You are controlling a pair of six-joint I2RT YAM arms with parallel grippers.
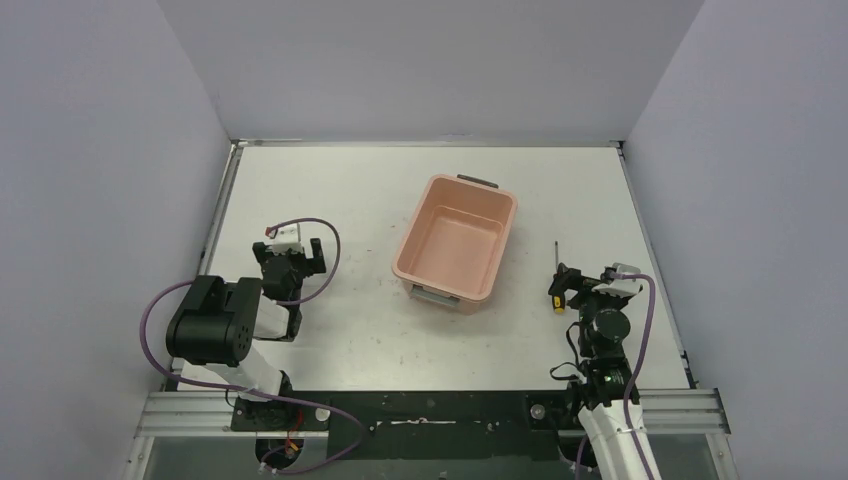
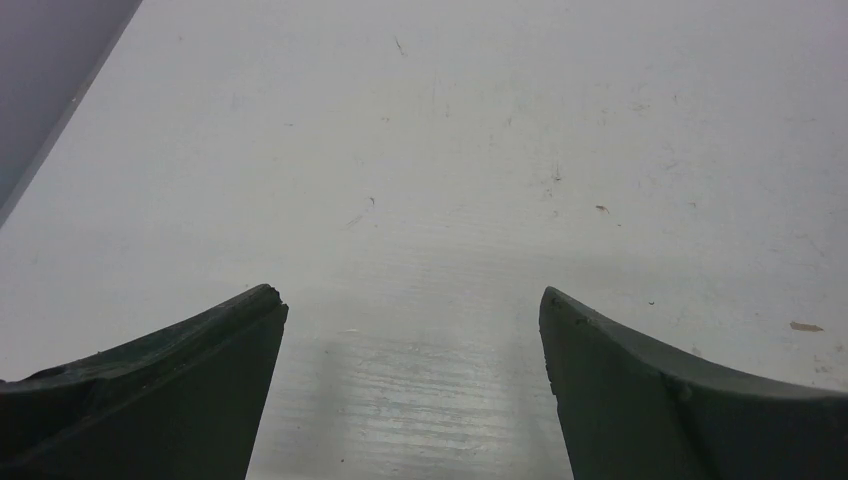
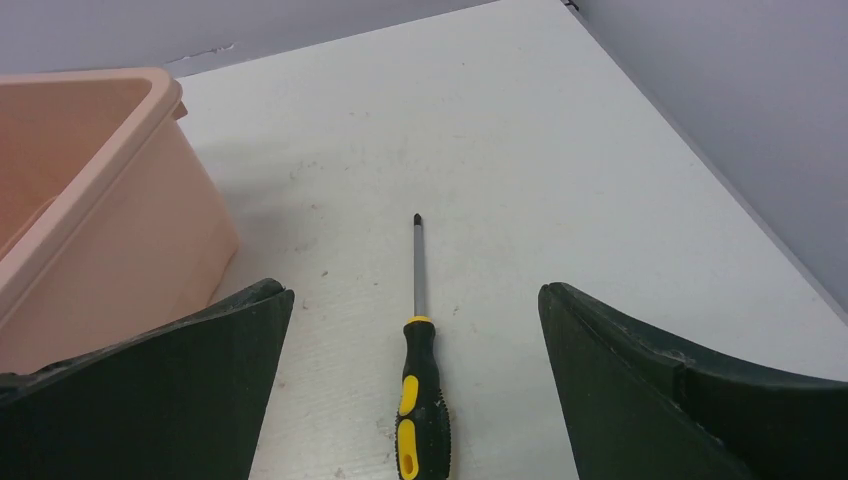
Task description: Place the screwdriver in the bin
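Note:
The screwdriver (image 3: pixel 421 400), with a yellow-and-black handle and a thin dark shaft, lies flat on the white table at the right, its tip pointing to the far side. In the top view it (image 1: pixel 556 297) lies right of the bin. The salmon-pink bin (image 1: pixel 460 235) stands near the table's middle, open and with nothing in it; its wall (image 3: pixel 110 220) shows at the left of the right wrist view. My right gripper (image 3: pixel 415 295) is open, low over the table, with the handle between its fingers and not touched. My left gripper (image 2: pixel 412 300) is open and empty over bare table at the left (image 1: pixel 288 258).
Grey walls close the table on the left, far and right sides. The table's right edge (image 1: pixel 655 250) runs some way to the right of the screwdriver. A purple cable (image 1: pixel 325 240) loops by the left arm.

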